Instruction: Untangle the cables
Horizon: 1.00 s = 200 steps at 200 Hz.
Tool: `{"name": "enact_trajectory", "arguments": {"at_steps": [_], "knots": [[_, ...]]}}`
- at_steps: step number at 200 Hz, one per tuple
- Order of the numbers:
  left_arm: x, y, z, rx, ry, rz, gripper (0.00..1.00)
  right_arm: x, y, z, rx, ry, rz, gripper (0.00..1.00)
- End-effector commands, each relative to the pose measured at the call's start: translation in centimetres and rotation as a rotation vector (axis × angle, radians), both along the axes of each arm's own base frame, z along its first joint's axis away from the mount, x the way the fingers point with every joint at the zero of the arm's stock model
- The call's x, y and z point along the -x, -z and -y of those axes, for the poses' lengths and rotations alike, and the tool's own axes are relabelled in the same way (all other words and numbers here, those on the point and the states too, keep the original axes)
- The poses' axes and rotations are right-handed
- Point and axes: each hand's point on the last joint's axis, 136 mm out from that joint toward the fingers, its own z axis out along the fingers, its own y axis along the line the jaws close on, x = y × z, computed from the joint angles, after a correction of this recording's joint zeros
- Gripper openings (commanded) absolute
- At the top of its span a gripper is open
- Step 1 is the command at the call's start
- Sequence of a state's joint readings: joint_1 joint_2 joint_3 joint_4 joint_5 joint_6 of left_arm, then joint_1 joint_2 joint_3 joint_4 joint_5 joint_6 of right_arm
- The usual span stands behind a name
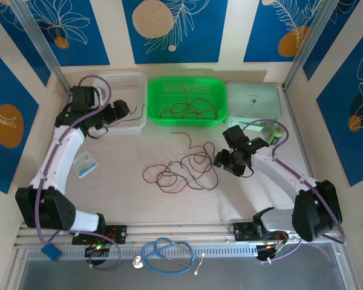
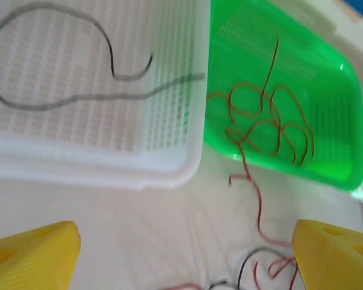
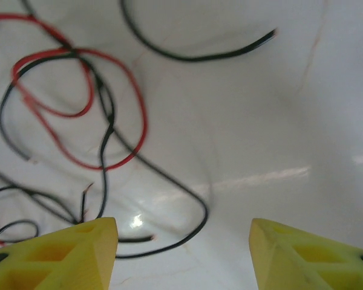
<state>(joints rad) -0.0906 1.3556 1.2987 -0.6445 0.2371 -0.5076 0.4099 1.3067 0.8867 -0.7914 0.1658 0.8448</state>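
A tangle of red and black cables (image 1: 183,170) lies mid-table (image 1: 127,193), with one red strand trailing up toward the green basket (image 1: 218,87). That basket holds more red cables (image 2: 269,121). A lone black cable (image 2: 111,60) curls in the white basket (image 2: 109,172) beside it. The left gripper (image 2: 184,241) hangs by the white basket's near rim, fingers spread and empty. The right gripper (image 3: 183,241), only partly open and empty, sits at the tangle's right edge.

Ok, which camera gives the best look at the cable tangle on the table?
Top external: the whole tangle lies in frame, red and black loops together. Right wrist gives a close, blurry look at some crossings; left wrist catches its edge at the bottom.
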Motion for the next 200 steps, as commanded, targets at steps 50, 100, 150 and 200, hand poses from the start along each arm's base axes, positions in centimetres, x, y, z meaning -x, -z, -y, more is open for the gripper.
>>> {"name": "enact_trajectory", "arguments": {"at_steps": [50, 100, 150, 200], "knots": [[5.6, 2.1, 1.0, -0.034, 0.074, -0.015, 0.89, -3.8, 1.2, 0.3, -0.132, 0.304, -0.026, 0.6], [6.2, 1.2, 1.7, -0.055, 0.145, -0.006, 0.89, -4.0, 3.6, 0.3, -0.164, 0.676, -0.161, 0.59], [5.9, 1.0, 2.4, -0.068, 0.183, 0.005, 0.89, -4.7, 3.8, 1.2, -0.063, 0.825, -0.184, 0.58], [5.6, 1.1, 2.8, -0.076, 0.202, 0.012, 0.89, -4.8, 5.9, 1.5, 0.019, 0.882, -0.237, 0.57]]}}
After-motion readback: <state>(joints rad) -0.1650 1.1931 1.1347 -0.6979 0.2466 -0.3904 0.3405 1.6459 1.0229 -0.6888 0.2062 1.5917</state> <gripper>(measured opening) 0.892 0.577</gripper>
